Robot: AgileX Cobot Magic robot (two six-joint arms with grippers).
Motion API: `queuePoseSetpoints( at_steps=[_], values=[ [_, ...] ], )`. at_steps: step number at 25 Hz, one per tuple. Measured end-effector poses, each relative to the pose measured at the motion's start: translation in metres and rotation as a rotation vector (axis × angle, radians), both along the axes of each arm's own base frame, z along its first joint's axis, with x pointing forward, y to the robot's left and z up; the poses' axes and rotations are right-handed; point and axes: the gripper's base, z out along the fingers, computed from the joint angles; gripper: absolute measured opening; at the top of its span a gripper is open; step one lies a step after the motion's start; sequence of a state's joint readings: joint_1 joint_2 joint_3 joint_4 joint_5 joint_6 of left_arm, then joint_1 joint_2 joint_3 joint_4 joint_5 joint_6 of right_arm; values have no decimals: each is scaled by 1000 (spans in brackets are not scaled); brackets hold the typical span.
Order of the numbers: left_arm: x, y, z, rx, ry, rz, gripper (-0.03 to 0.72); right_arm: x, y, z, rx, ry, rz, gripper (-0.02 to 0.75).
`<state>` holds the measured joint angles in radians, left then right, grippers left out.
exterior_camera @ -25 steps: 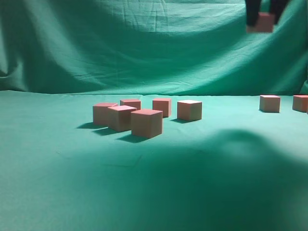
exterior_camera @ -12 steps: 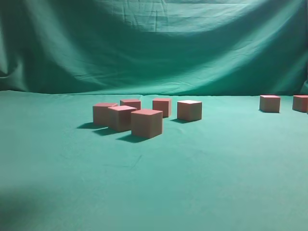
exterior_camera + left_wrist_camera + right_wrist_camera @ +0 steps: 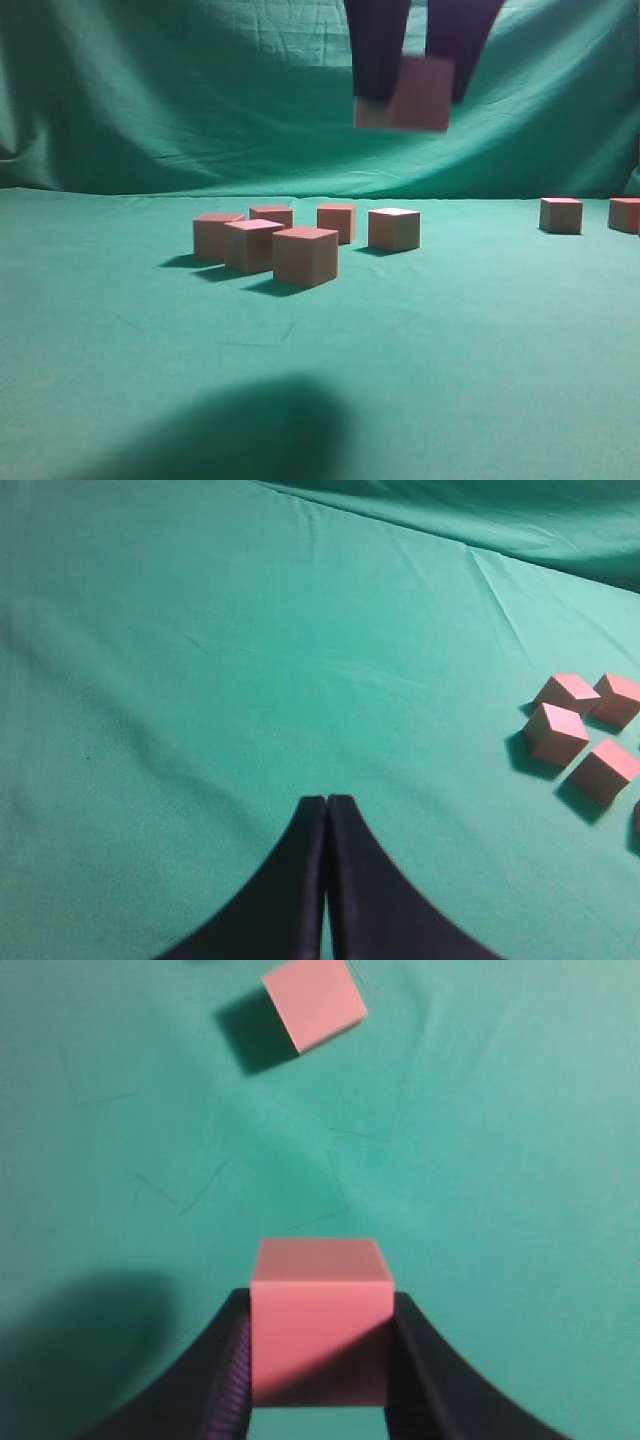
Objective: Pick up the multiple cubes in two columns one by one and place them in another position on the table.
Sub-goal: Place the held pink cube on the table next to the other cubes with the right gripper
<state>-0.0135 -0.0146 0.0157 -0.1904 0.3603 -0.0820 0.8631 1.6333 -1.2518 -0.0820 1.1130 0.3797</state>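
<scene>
My right gripper (image 3: pixel 416 100) hangs high over the middle of the table (image 3: pixel 480 330), shut on one pinkish-red cube (image 3: pixel 420 85). In the right wrist view the held cube (image 3: pixel 318 1335) sits square between the black fingers (image 3: pixel 225 1360), with the gripper (image 3: pixel 320 1300) above green cloth. One loose cube (image 3: pixel 313 1003) lies on the cloth ahead of it. Several cubes (image 3: pixel 305 255) stand in a cluster left of centre. Two more cubes (image 3: pixel 561 215) stand at the far right. My left gripper (image 3: pixel 327 802) is shut and empty over bare cloth, with several cubes (image 3: pixel 556 733) to its right.
A draped green cloth backdrop (image 3: pixel 200 100) closes the far side of the table. A dark shadow (image 3: pixel 250 430) lies on the cloth in the foreground. The cloth (image 3: pixel 200 660) is slightly wrinkled. The left gripper does not show in the exterior view.
The right gripper with its cube was at the top right corner, left the exterior view, and now shows at top centre, larger. A shadow has appeared on the near cloth. The loose cubes have not moved.
</scene>
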Motion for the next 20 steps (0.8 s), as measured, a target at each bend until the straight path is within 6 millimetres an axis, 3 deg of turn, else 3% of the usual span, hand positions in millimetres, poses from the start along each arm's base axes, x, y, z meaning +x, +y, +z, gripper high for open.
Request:
queuePoseSetpoints(
  at_steps=[6,15,20],
  values=[
    [0,0,0,0,0,0,0,0,1,-23,77,-30,-115,267],
    [0,0,0,0,0,0,0,6,5,-45,-34,-32,201,267],
    [0,0,0,0,0,0,0,13,6,-56,-65,-48,90,267]
  ],
)
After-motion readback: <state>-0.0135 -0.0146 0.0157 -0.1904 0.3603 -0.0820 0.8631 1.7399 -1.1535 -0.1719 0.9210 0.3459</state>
